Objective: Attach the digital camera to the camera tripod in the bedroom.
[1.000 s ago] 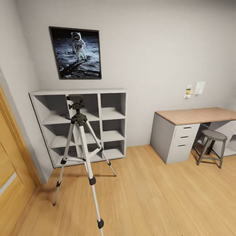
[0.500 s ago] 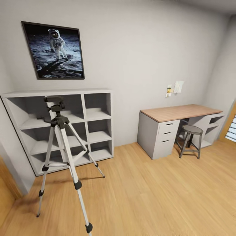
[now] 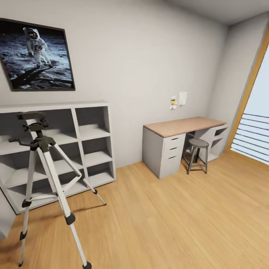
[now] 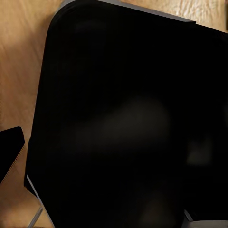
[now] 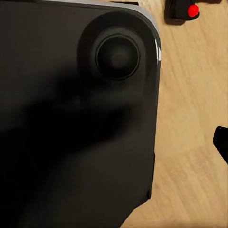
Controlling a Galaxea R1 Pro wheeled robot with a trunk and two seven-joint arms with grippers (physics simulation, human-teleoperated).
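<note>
Silver-legged camera tripod (image 3: 45, 175) stands before grey shelves (image 3: 86, 145).

A framed astronaut picture (image 3: 35, 56) is hung on the grey wall above a white cube shelf unit (image 3: 91, 142). A grey desk with a wooden top (image 3: 179, 126) is set against the same wall, a round stool (image 3: 197, 144) just beside its drawers (image 3: 173, 148). Small notes (image 3: 178, 99) are pinned above it.

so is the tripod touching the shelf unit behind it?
Apart. In the head view the camera tripod stands on the wood floor; its rear foot lands forward of the shelf unit base, with bare planks between them.
</note>
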